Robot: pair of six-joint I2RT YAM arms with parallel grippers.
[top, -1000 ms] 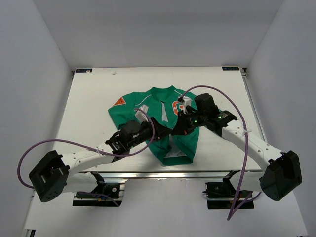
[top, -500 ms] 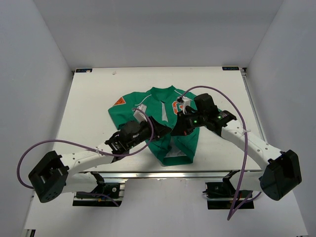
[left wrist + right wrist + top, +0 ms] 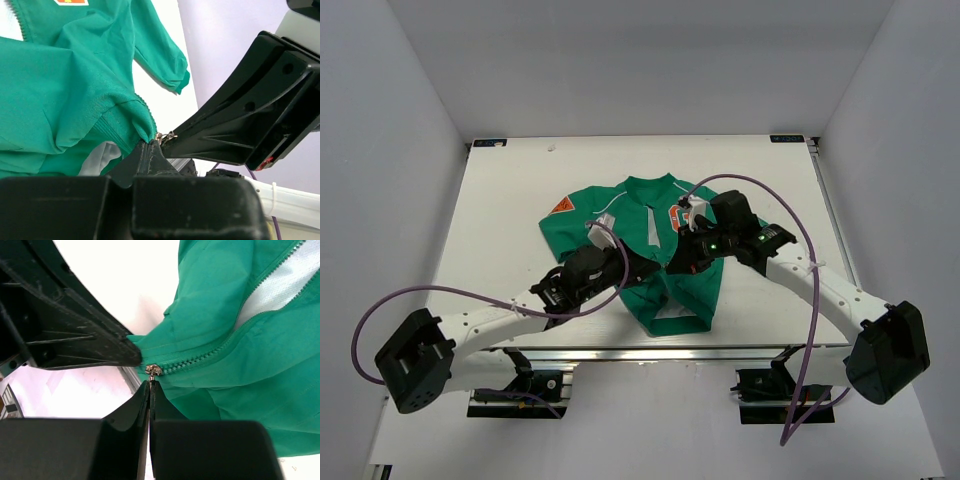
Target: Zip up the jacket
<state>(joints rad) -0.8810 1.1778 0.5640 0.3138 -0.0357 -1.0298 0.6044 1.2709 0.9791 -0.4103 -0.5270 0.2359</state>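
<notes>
The green jacket [image 3: 638, 232] lies flat mid-table, collar away from me, its front open at the lower part with grey lining [image 3: 672, 317] showing. My left gripper [image 3: 647, 268] is shut on the bottom hem corner [image 3: 142, 125] right beside the zip's lower end. The metal zipper slider [image 3: 153, 370] sits at the bottom of the teeth. My right gripper [image 3: 150, 383] is shut on the slider's pull tab, and its finger [image 3: 235, 130] nearly touches my left gripper [image 3: 148, 143]. The left finger [image 3: 75, 342] fills the upper left of the right wrist view.
The white table [image 3: 500, 220] is walled on three sides. A metal rail [image 3: 650, 352] runs along its near edge. Purple cables [image 3: 760, 185] arc over both arms. The jacket's right sleeve [image 3: 160, 55] lies toward the table's right side.
My left gripper has closed onto the hem corner beside the zip's lower end. The right gripper has stayed shut on the pull tab, barely shifting.
</notes>
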